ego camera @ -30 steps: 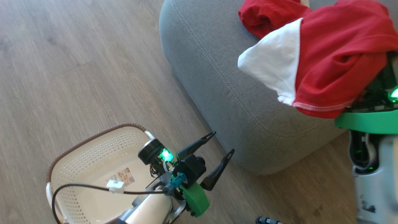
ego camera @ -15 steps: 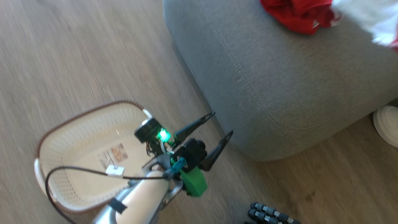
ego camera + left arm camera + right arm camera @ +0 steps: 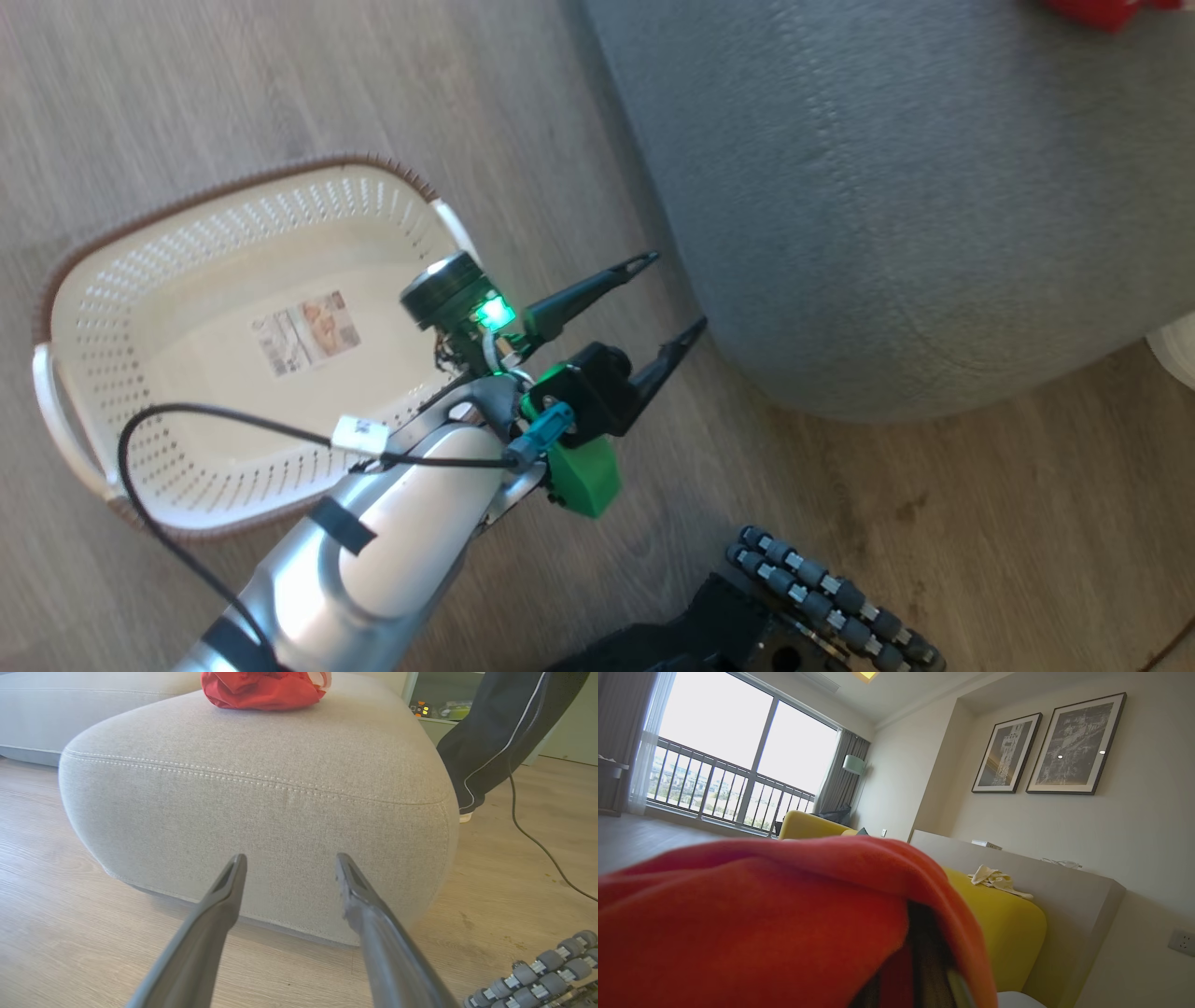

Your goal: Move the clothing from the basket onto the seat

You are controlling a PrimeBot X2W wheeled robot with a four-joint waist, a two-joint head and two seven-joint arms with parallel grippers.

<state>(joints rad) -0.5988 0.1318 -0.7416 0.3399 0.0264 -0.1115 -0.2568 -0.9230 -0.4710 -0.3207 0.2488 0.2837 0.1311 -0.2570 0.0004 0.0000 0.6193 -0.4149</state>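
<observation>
- The left gripper (image 3: 674,290) hangs low over the wooden floor (image 3: 280,75), its two dark fingers spread wide with nothing between them.
- The grey seat (image 3: 261,812) stands just ahead of those fingertips, apart from them.
- A bundle of red clothing (image 3: 264,690) lies on top of the seat, well beyond the fingers.
- The cream basket (image 3: 131,280) sits on the floor behind the left fingers, a paper label (image 3: 305,331) on its bottom.
- The right gripper (image 3: 924,970) has its fingers closed on a red garment (image 3: 761,914), which drapes over them.
- A person's dark trouser leg (image 3: 495,742) stands past the seat, right of the left fingers.
</observation>
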